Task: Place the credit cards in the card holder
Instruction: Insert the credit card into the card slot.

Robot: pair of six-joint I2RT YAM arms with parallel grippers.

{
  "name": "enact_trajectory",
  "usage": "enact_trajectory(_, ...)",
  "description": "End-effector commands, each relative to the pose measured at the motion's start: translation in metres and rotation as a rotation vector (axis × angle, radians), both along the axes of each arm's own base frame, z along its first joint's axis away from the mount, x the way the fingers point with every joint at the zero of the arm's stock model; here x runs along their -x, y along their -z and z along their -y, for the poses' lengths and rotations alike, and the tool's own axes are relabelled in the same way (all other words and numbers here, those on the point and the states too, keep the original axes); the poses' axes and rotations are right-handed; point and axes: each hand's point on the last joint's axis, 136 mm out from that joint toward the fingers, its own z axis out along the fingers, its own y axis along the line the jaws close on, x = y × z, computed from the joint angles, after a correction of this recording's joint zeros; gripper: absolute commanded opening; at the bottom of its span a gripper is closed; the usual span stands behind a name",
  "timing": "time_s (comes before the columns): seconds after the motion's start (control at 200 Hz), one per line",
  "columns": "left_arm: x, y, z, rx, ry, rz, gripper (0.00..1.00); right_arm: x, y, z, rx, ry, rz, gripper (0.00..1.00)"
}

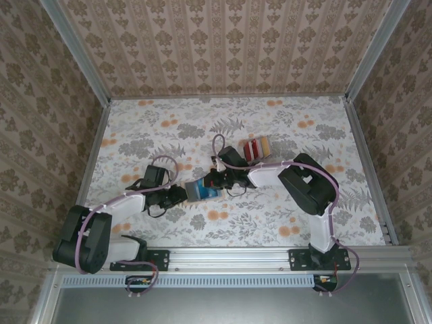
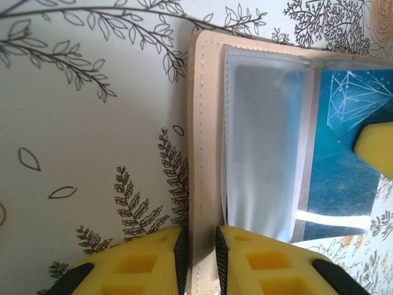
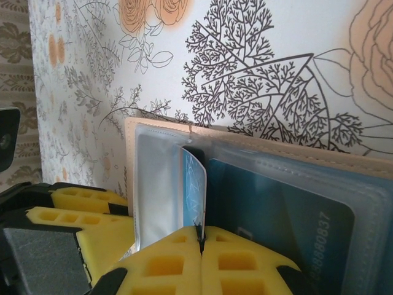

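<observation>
The card holder [image 1: 198, 191] lies open just left of centre in the top view, tan outside, pale blue sleeves facing up, right between the two grippers. The left gripper [image 2: 199, 249] has it by the tan border. At the bottom of the left wrist view the yellow fingers [image 2: 258, 258] are nearly together, with the stitched flap pinched between them. The right gripper [image 3: 201, 236] is closed tight on a blue card [image 3: 193, 181]. The card stands on edge at the mouth of a clear pocket, low centre in the right wrist view. Another dark card [image 3: 295, 215] sits inside the sleeve to its right. The remaining credit cards [image 1: 256, 147], red, white and tan, lie in a small stack up and right of centre on the flowered table [image 1: 283, 216].
</observation>
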Motion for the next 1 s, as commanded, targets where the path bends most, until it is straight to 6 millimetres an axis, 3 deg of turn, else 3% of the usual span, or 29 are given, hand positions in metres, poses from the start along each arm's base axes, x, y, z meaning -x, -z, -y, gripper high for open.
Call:
enact_trajectory(0.0, 0.004, 0.006, 0.007, 0.005, 0.018, -0.031, 0.25, 0.012, 0.020, -0.003, 0.098, 0.006, -0.010, 0.03)
enact_trajectory(0.265, 0.008, 0.010, 0.011, 0.000, 0.027, -0.036, 0.25, 0.023, 0.021, -0.019, 0.151, -0.027, 0.034, 0.04)
enact_trajectory(0.635, 0.008, 0.009, 0.012, 0.001, 0.027, -0.031, 0.25, 0.032, 0.028, -0.021, 0.200, -0.065, 0.032, 0.09)
enact_trajectory(0.99, 0.009, 0.009, 0.013, 0.000, 0.030, -0.031, 0.25, 0.045, 0.036, -0.040, 0.198, -0.113, 0.016, 0.10)
